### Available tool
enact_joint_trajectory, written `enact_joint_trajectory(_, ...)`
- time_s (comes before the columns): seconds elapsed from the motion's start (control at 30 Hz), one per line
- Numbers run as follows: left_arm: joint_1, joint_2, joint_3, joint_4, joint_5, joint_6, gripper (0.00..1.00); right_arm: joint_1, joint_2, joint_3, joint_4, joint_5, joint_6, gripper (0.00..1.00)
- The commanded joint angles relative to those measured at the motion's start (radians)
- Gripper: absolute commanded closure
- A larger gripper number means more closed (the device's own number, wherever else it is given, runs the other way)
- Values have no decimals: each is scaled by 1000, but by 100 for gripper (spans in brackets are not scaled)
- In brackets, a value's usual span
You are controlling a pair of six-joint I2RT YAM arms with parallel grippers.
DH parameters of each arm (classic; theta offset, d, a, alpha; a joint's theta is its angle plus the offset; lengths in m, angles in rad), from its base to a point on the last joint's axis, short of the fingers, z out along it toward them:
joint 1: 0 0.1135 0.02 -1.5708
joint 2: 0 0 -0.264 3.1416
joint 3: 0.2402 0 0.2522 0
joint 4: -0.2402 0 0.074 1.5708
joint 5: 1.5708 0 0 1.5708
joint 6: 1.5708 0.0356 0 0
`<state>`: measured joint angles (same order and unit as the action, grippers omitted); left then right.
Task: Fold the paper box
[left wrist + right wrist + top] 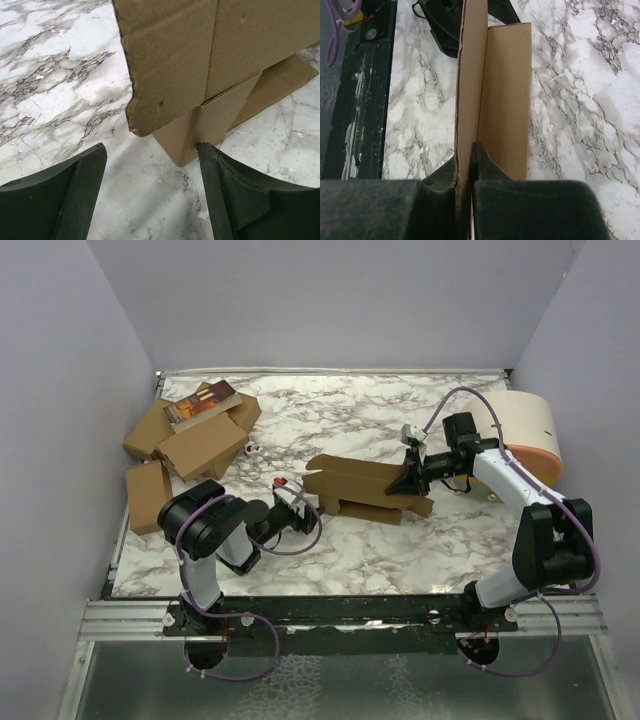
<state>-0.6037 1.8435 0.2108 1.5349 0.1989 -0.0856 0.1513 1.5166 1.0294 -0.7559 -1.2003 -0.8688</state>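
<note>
A: Where to find the plain brown, die-cut thin-cardboard paper box [365, 485]?

B: Lies on the grey-veined white marble table [350, 560], left of the large white cylinder with the orange rim [530, 425] and apart from it. Half formed: one long panel raised, flaps flat beneath.

A: And the right gripper [412, 475]?

B: Sits between the cylinder and the box, at the box end nearer the cylinder. Through the right wrist camera, right gripper [466, 167] clamped on the raised panel of the paper box [505, 90] edge-on, with fingers [485, 170] pressed to both faces of the card.

A: Left gripper [297, 503]?

B: Hovers at the box end farther from the cylinder. Seen from the left wrist, left gripper [150, 165] spread wide and holding nothing, just short of the ragged lower corner of the paper box [170, 60]. Apparently no contact.

A: Step in hand?

B: Likely squaring up that far end against the anchored end.

A: How to do it well?

B: Hold the right pinch firm as the anchor. Bring the left in low and straddle the hanging corner. Close near the scored crease, not on the loose torn edge. Fold along the score, slowly, since thin card probably buckles or tears. Avoid pulling away from the cylinder, or risk sliding the panel out of the right grip. Steer clear of the heap of brown oblong cartons [195, 435] beyond, farthest from the cylinder.
</note>
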Motion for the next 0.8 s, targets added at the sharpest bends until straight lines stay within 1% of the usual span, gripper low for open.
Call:
enact_joint_trajectory(0.0, -18, 30, 29, 245, -93, 16, 23, 5, 11, 26, -11, -33, -2, 99)
enact_joint_trajectory(0.2, -33, 49, 49, 244, -116, 5, 25, 5, 14, 27, -14, -37, -4, 99)
enact_joint_trajectory(0.57, -56, 71, 88, 246, -148, 3, 25, 5, 18, 29, -9, -36, 5, 99)
enact_joint_trajectory(0.77, -66, 87, 106, 246, -189, -7, 31, 5, 20, 29, -8, -36, 8, 99)
